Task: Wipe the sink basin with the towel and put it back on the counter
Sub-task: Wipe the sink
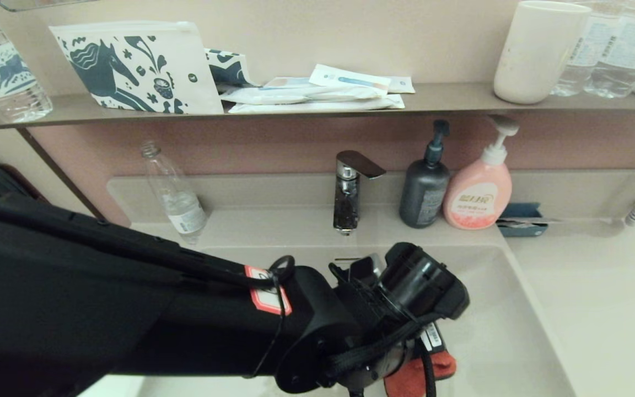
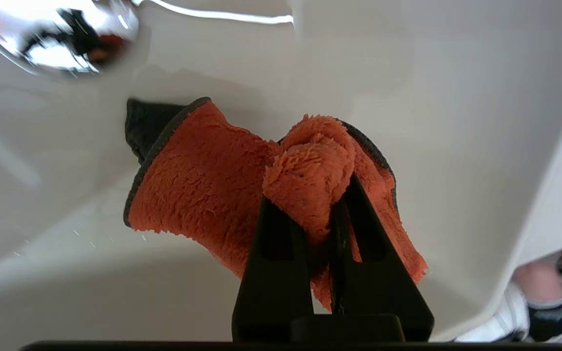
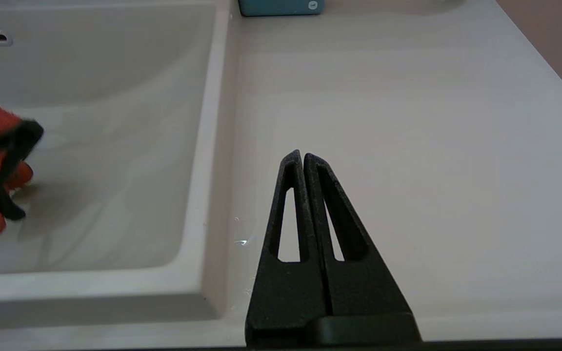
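1. The left gripper (image 2: 320, 195) is pinching a bunched fold of the towel (image 2: 203, 180).
2. The towel is trailing on the sink basin (image 2: 408, 97) floor near the drain plug (image 2: 51, 34) (wiping step, I judge).
3. Next: sweeping on, then lifting to the counter (image 3: 408, 122), where the right gripper (image 3: 303, 158) is hovering, fingers pressed together.

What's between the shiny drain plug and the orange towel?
Nothing: in the left wrist view only bare basin lies between the drain plug and the towel, which the left gripper pinches.
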